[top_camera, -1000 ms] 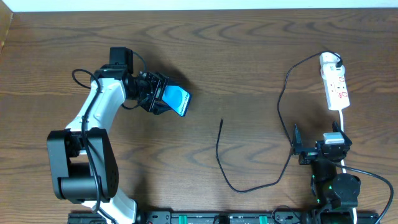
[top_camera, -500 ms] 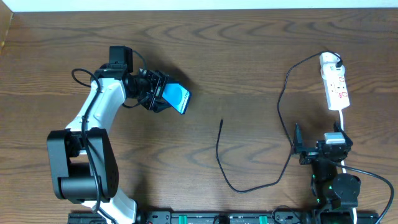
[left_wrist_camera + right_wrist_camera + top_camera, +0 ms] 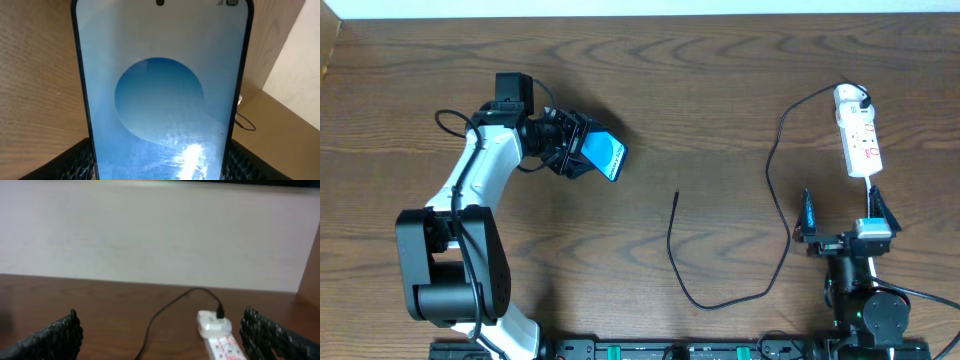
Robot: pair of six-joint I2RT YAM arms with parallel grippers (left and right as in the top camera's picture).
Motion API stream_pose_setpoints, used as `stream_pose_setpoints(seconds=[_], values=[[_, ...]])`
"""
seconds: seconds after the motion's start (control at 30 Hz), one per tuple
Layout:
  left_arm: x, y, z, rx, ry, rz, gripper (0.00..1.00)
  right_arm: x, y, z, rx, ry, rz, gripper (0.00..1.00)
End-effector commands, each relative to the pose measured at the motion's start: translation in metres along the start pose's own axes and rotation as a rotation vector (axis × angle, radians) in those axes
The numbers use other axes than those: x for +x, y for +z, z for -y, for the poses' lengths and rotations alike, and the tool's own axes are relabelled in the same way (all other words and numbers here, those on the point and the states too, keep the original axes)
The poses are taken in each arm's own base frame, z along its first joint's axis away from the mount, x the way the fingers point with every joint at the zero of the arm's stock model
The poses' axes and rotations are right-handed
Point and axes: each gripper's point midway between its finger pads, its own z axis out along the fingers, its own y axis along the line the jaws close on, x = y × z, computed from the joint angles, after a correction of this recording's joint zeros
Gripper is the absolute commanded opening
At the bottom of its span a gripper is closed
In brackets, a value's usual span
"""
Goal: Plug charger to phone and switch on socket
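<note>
Got the phone pinched by its long edges in the left end effector, tilted and apparently lifted off the surface, over toward the far left side, screen up at the wrist camera. Nothing in the right end effector: spread wide open by the near right corner, just short of the socket up in the far right corner. Charger with its plug seated in the strip, by the look of it. Loose connector tip lying mid-surface, well apart from both arms.

Guessing the step in hand is bringing phone and tip together. Would lay the phone flat near the tip, port end aimed at it, then pinch the cord right behind the connector to kill any flop. Push in slow and dead straight.

Materials: glossy glass slab with thin black edges, probably slippery. Thin limp black cord, all curves. Hard white plastic strip with red marks. Matte brown wood grain underneath.
</note>
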Motion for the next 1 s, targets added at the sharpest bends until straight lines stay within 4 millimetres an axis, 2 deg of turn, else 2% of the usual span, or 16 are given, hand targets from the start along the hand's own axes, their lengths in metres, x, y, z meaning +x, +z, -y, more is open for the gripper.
stream_pose_setpoints(seconds=[0.0, 0.17, 0.3, 0.47, 0.57, 0.7, 0.83, 0.97], values=[[0.01, -0.007, 0.017, 0.045, 0.06, -0.005, 0.07, -0.032, -0.003, -0.007, -0.048, 0.053, 0.027, 0.99], [0.02, 0.003, 0.03, 0.065, 0.129, -0.013, 0.07, -0.056, 0.0, -0.013, -0.086, 0.061, -0.061, 0.99], [0.032, 0.013, 0.041, 0.08, 0.183, -0.026, 0.07, -0.074, 0.01, -0.028, -0.177, 0.096, -0.153, 0.99], [0.043, 0.022, 0.048, 0.082, 0.193, -0.034, 0.08, -0.084, 0.028, -0.05, -0.296, 0.201, -0.319, 0.99], [0.047, 0.024, 0.048, 0.079, 0.179, -0.042, 0.07, -0.089, 0.039, -0.071, -0.416, 0.304, -0.409, 0.99], [0.047, 0.025, 0.049, 0.08, 0.156, -0.044, 0.07, -0.1, 0.045, -0.112, -0.706, 0.359, -0.425, 0.99], [0.047, 0.025, 0.049, 0.08, 0.128, -0.045, 0.07, -0.081, 0.06, -0.116, -0.731, 0.403, -0.487, 0.99], [0.047, 0.025, 0.049, 0.08, 0.128, -0.045, 0.07, -0.063, 0.077, -0.117, -0.693, 0.539, -0.572, 0.99]])
